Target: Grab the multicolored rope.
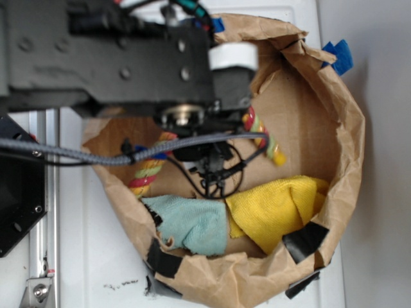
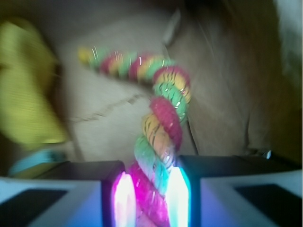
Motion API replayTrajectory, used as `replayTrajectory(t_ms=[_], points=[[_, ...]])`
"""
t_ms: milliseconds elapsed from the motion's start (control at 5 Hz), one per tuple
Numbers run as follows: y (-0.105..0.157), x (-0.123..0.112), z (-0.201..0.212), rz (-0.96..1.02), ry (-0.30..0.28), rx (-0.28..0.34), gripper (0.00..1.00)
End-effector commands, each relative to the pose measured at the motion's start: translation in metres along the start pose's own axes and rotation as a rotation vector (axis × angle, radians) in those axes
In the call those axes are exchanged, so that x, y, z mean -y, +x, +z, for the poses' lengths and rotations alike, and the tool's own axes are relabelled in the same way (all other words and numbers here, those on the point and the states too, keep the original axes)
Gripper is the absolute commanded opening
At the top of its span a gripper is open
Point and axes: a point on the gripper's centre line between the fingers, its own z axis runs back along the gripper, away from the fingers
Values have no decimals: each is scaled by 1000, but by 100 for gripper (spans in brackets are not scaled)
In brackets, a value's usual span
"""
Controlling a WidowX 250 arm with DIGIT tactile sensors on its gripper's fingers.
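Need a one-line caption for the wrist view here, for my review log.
Wrist view: gripper with glowing fingertips closed around the thick twisted red, yellow and green rope, which bends across the brown paper floor beside a blurred yellow cloth.

Thick twisted rope of red, yellow and green strands (image 2: 163, 125): bent sharply at frame centre, one end extended toward upper left.

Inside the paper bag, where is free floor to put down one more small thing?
Bare brown floor lies between the multicolored rope, the yellow cloth and the paper bag's wall. The near side is crowded by the teal cloth.
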Motion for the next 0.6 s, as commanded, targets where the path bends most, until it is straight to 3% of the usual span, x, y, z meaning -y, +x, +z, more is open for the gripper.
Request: replayTrajectory(t_ms=[0, 400], points=[[25, -9, 34, -91, -69, 52, 0], [26, -11, 37, -83, -66, 74, 0]])
